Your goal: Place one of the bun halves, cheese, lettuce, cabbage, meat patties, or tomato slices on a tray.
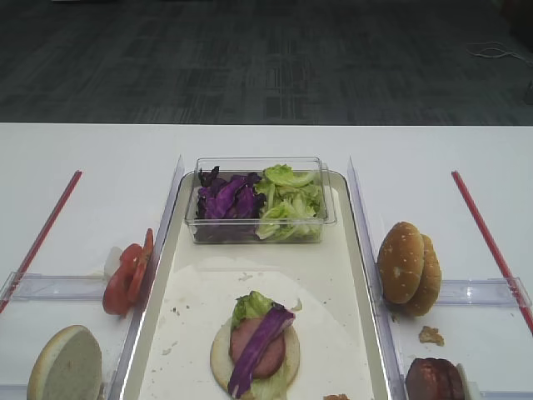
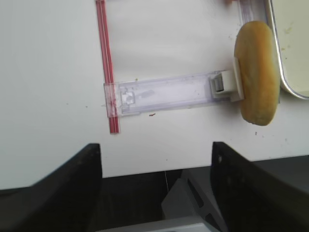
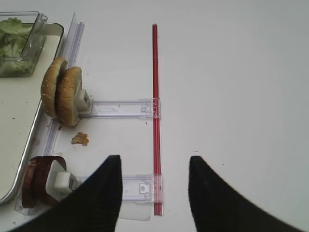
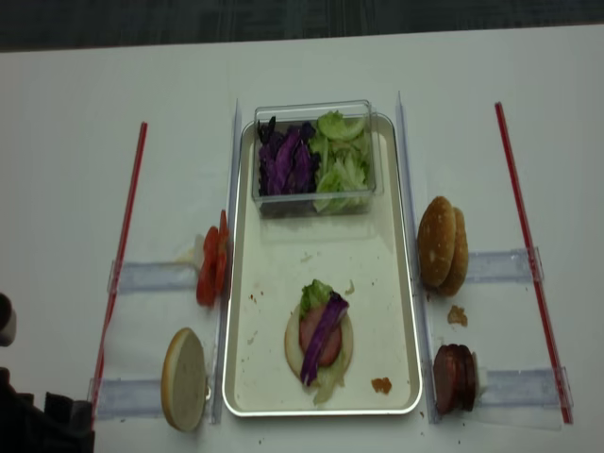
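Note:
On the tray (image 4: 283, 255) (image 1: 329, 275) lies a bun half topped with lettuce, a meat patty and a purple cabbage strip (image 4: 321, 335) (image 1: 260, 340). Two bun halves (image 4: 442, 243) (image 3: 63, 92) stand on edge right of the tray, with meat patties (image 4: 455, 377) (image 3: 36, 186) nearer. Tomato slices (image 4: 212, 266) (image 1: 127, 271) and one bun half (image 4: 184, 377) (image 2: 258, 72) stand on the left. Cheese is out of view. My right gripper (image 3: 154, 159) hangs open and empty over the table right of the patties. At the table's near edge my left gripper (image 2: 155, 145) is open and empty.
A clear box (image 4: 311, 156) at the tray's far end holds purple cabbage (image 4: 288, 162) and green lettuce (image 4: 342, 165). Red strips (image 4: 123, 236) (image 4: 528, 245) run down both sides. Clear holders (image 3: 123, 107) (image 2: 164, 92) carry the food. Crumbs (image 4: 458, 314) lie near the patties.

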Motion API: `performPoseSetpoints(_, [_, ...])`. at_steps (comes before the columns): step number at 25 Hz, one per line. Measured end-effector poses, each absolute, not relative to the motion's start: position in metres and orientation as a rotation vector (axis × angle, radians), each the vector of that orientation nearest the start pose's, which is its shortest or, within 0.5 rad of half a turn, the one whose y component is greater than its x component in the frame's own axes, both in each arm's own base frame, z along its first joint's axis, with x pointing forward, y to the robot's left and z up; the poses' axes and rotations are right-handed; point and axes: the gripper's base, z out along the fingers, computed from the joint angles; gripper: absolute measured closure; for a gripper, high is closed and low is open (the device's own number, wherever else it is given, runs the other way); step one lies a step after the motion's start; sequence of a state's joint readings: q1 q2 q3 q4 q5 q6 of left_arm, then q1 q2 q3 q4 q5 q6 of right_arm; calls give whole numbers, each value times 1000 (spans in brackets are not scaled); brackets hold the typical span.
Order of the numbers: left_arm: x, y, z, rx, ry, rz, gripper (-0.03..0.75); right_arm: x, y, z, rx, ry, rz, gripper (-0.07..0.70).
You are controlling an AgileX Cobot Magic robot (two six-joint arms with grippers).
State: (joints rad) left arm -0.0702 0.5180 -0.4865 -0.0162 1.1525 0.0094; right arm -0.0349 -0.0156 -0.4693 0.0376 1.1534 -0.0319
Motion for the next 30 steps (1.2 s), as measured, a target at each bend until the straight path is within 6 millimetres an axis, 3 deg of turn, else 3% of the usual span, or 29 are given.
performPoseSetpoints(30, [7,-2,264,90,2279,-53,260,-8,3,261,0,2151,7,281])
